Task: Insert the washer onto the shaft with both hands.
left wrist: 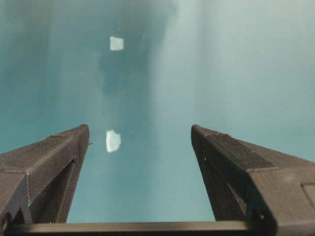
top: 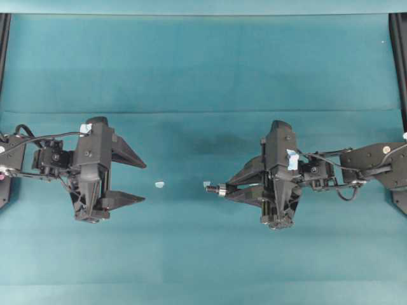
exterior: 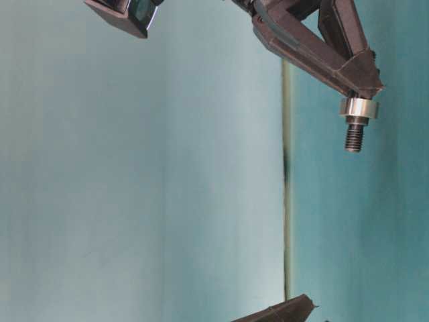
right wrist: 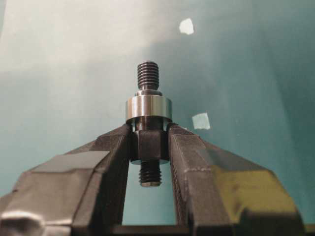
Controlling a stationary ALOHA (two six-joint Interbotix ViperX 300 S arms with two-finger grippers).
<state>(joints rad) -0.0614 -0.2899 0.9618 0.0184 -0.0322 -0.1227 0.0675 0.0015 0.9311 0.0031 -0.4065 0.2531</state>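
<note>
My right gripper (right wrist: 149,132) is shut on the dark hex middle of the shaft (right wrist: 148,74), which it holds above the mat. The shaft's threaded tip (top: 212,189) points left toward my left gripper. The washer (right wrist: 148,108), a shiny metal ring, sits around the shaft just beyond my fingertips, also seen from overhead (top: 222,189) and at table level (exterior: 358,107). The left gripper (top: 144,182) is wide open and empty, its fingers (left wrist: 59,152) apart over bare mat, a short gap left of the shaft tip.
Two small pale tape scraps (top: 159,185) (top: 206,184) lie on the teal mat (top: 203,70) between the grippers. Black frame posts (top: 399,57) stand at the far corners.
</note>
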